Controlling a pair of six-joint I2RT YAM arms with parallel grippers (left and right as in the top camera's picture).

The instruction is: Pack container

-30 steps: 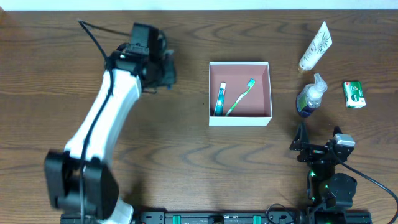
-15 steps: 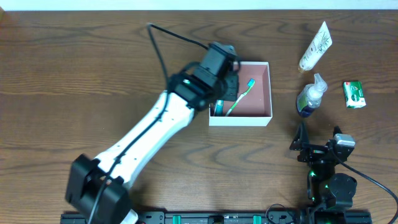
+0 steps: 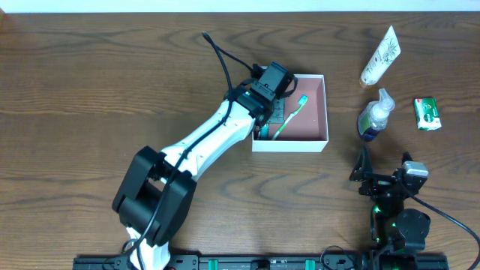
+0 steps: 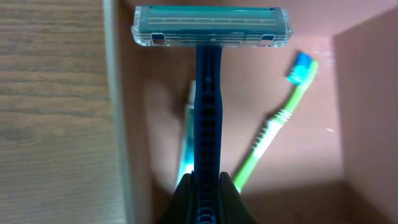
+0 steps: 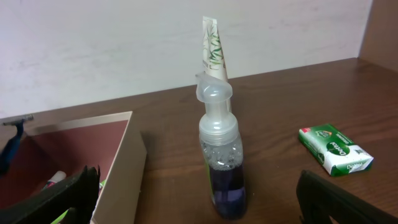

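Swinging in from the far left of the table within the last second, the left arm now reaches over the container (image 3: 327,112), which sits right of the table's centre. That move brings a third item to the box, so by the look of it the step in hand is the drop-off of the razor (image 4: 208,118).

The left gripper (image 4: 205,194) is clamped on the tail of the razor's dark blue handle, its fingers pressed together around it. The clear-capped head points away from the wrist. In the left wrist view the razor hangs over the pink-brown floor just inside the left wall. Beneath it lie a green toothbrush (image 4: 273,134) and a small blue-and-white tube (image 4: 188,146). Whether the razor already touches them cannot be told.

The right gripper (image 3: 382,171) rests near the right edge with its fingers spread wide and holds nothing. A pump bottle (image 5: 221,162) stands just ahead of it. Beyond are a white tube (image 3: 380,56) and a green soap box (image 3: 427,114), all three outside the box, so the packing looks roughly half done.
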